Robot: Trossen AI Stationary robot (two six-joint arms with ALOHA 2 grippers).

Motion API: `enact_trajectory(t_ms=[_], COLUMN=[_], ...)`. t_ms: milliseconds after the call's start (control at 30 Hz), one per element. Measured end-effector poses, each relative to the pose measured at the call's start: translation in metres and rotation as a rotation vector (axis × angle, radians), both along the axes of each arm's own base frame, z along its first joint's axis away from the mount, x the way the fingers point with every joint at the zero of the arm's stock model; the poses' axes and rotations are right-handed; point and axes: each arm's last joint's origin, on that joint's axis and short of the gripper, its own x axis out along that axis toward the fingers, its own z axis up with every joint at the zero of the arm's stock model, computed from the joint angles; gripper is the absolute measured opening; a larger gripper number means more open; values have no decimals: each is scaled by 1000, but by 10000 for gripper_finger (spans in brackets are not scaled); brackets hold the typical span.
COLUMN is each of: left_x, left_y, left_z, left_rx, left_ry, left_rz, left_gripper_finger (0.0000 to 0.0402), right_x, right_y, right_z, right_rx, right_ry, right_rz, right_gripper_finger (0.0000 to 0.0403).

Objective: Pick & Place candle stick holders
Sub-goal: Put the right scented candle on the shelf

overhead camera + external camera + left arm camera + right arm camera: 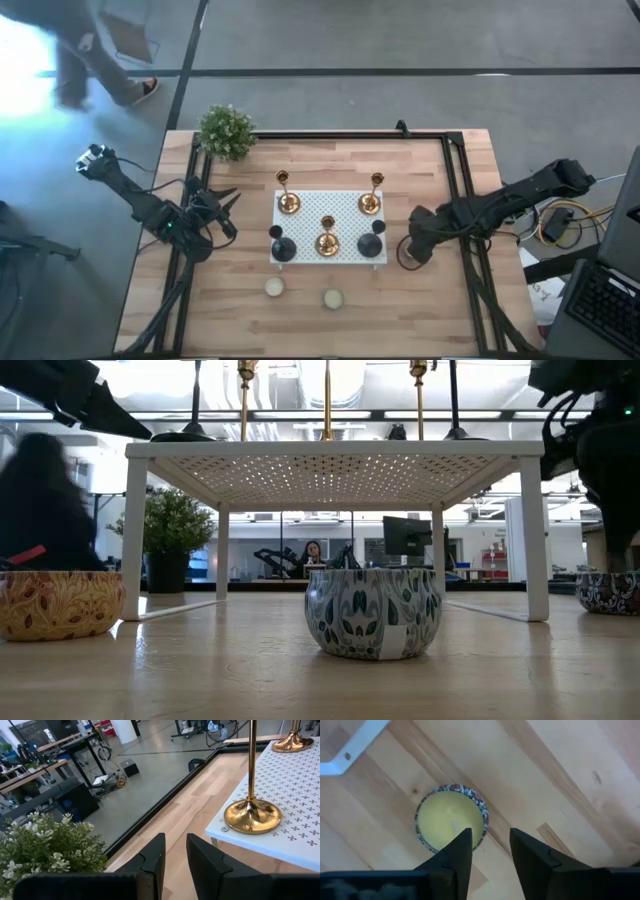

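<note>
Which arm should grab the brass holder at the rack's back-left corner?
Left. The left gripper, open, sits just beside the white rack near that brass holder. The right gripper hangs over a candle tin at the far side.

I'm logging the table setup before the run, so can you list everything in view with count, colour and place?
brass candle stick holders: three, gold, on the white shelf.
black candle stick holders: two, front corners of the shelf.
white shelf: one, perforated, table centre.
candle tins: three patterned, two in front of the shelf, one under the right gripper.
plant: one, green, back left corner.
left gripper: open, left of the shelf.
right gripper: open, above a tin.
</note>
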Motion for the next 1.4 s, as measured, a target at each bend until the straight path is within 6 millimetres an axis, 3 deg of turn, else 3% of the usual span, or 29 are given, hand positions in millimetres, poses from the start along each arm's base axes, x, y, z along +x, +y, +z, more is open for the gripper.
enact_trajectory(t_ms=[600, 833, 1400], left_x=[0, 0, 0], left_y=[0, 0, 0], left_z=[0, 0, 0], left_rx=[-7, -8, -8], left_ry=[-9, -10, -11], left_rz=[2, 2, 2], left_gripper_finger=[83, 83, 83], right_x=[-6, -6, -6], right_y=[-1, -1, -1], right_z=[-21, -22, -23], right_rx=[54, 50, 52], right_ry=[-53, -52, -50], right_rz=[-10, 11, -12], right_gripper_finger=[68, 14, 8])
